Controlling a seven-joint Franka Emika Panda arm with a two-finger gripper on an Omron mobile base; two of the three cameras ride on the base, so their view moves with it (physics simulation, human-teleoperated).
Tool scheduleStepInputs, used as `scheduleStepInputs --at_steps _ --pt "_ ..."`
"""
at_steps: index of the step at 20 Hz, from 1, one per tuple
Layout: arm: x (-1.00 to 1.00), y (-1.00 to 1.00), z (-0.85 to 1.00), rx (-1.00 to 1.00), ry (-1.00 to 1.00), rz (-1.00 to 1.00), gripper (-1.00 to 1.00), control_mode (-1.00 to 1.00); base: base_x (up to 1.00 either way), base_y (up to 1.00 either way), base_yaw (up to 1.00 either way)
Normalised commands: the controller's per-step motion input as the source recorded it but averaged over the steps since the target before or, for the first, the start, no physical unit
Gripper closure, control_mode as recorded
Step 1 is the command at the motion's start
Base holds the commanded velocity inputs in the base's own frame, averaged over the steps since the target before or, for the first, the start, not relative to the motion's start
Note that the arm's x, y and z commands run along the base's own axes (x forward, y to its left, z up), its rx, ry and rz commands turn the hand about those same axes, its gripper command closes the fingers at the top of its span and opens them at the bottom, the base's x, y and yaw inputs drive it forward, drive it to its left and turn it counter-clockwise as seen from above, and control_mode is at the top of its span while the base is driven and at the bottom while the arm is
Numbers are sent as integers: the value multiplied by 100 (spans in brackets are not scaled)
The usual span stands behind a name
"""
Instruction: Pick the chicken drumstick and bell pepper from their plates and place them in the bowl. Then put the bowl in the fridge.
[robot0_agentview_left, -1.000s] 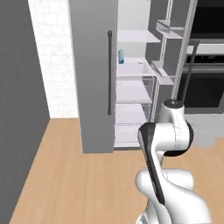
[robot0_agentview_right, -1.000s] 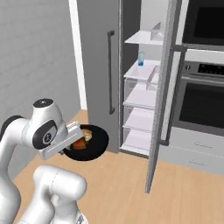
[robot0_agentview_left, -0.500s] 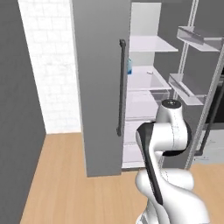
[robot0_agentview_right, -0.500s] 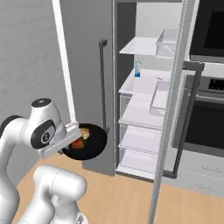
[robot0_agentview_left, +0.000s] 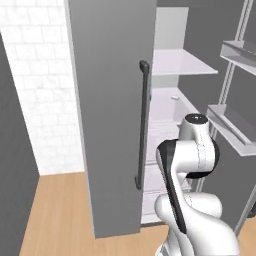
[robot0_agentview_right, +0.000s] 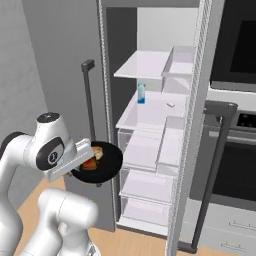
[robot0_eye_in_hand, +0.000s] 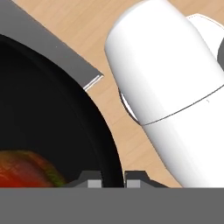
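The glossy black bowl (robot0_agentview_right: 103, 164) hangs in front of the open fridge (robot0_agentview_right: 150, 120), at the height of its lower drawers. My gripper (robot0_agentview_right: 81, 166) is shut on the bowl's near rim. Inside the bowl lie the golden-brown chicken drumstick (robot0_agentview_right: 98, 152) and the red bell pepper (robot0_agentview_right: 89, 164). In the hand view my gripper (robot0_eye_in_hand: 113, 180) pinches the bowl's rim (robot0_eye_in_hand: 98, 127), and the bell pepper (robot0_eye_in_hand: 22, 168) shows at the lower left. The left base view looks along the fridge's shut grey door (robot0_agentview_left: 110, 100) with its dark bar handle (robot0_agentview_left: 144, 125).
White shelves (robot0_agentview_right: 142, 67) and drawers (robot0_agentview_right: 145, 187) fill the fridge. A small blue bottle (robot0_agentview_right: 141, 93) stands on the middle shelf. The swung-open door (robot0_agentview_right: 197, 125) with bins stands at the right, black wall ovens (robot0_agentview_right: 235, 50) beyond it. Wood floor (robot0_eye_in_hand: 131, 131) lies below.
The whole picture has shifted: the base has driven closer to the fridge, which now looms larger. The bowl stays in my shut gripper in the same pose.
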Motion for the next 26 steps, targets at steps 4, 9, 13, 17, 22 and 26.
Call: scheduleStepInputs --at_steps 4,9,13,17,22,26 --pt "0 0 0 0 0 0 100 100 56 -8 -8" --pt "0 0 0 0 0 0 100 100 26 -2 -2" --pt "0 0 0 0 0 0 100 100 11 -9 -2" --pt "0 0 0 0 0 0 100 100 18 -30 -3" --pt "0 0 0 0 0 0 100 100 13 -32 0" --pt "0 0 0 0 0 0 100 100 23 -17 0"
